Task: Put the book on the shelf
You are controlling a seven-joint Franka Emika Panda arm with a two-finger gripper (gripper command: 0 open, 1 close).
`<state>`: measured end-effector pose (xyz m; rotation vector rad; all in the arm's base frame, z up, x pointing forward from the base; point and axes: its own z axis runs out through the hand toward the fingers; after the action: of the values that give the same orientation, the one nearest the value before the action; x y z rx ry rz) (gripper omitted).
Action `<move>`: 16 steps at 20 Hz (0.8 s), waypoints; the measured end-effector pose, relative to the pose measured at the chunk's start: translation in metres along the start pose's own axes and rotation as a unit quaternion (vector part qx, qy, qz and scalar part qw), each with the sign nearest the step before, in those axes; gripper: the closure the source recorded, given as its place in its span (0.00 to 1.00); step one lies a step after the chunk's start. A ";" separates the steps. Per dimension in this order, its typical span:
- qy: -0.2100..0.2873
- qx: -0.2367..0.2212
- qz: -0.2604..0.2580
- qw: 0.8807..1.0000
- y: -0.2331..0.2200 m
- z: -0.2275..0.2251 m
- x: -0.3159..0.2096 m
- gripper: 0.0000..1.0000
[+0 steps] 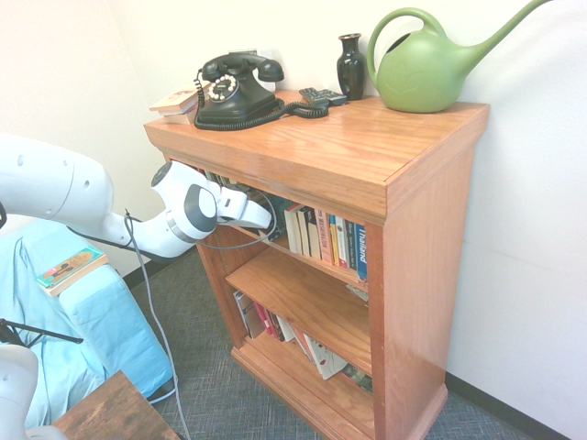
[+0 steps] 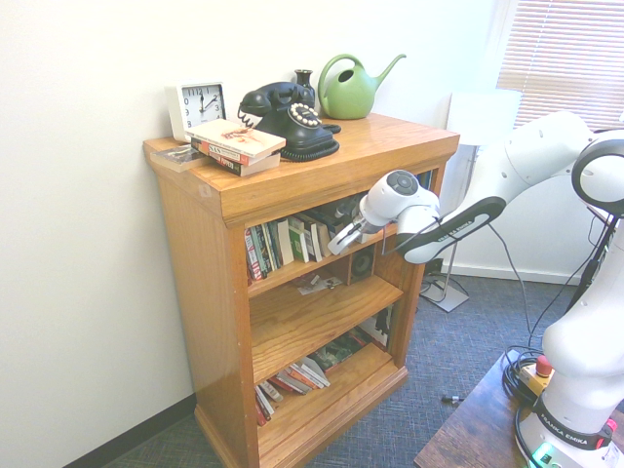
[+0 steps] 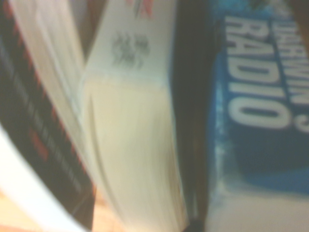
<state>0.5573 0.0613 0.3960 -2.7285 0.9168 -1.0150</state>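
The book (image 3: 256,101) has a blue cover with large white letters ending in "RADIO". It fills one side of the wrist view, close beside a cream-edged paperback (image 3: 135,140) and a black book (image 3: 34,121). In the exterior views it is a dark shape (image 1: 279,214) inside the bookcase, just ahead of my gripper (image 1: 267,218) (image 2: 340,241). The gripper reaches in under the top panel, at the open end of the row of upright paperbacks (image 1: 326,238) on the shelf (image 1: 332,269) (image 2: 292,277). The fingers are too small and hidden to read.
On the bookcase top stand a black telephone (image 1: 237,90), a dark vase (image 1: 350,66), a green watering can (image 1: 426,69), a clock (image 2: 198,105) and stacked pale books (image 2: 237,146). The lowest board holds leaning books (image 1: 316,353). An orange-green book (image 1: 69,270) lies on light blue cloth.
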 end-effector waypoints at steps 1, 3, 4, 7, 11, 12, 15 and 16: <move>0.000 0.000 -0.001 1.000 0.000 0.001 0.001 0.00; -0.002 0.000 0.000 1.000 0.000 0.003 0.001 0.00; -0.001 0.000 0.000 1.000 0.000 0.003 0.001 0.00; -0.001 -0.003 0.000 1.000 0.007 0.000 -0.003 0.00; 0.003 -0.007 0.001 1.000 0.027 -0.024 -0.020 0.00; 0.005 -0.008 0.001 1.000 0.033 -0.032 -0.025 0.00; 0.004 -0.014 -0.003 1.000 0.050 -0.055 -0.041 0.00; 0.003 -0.015 -0.004 1.000 0.056 -0.062 -0.046 0.00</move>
<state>0.4625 0.0492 0.4022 -2.7574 0.9297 -1.0211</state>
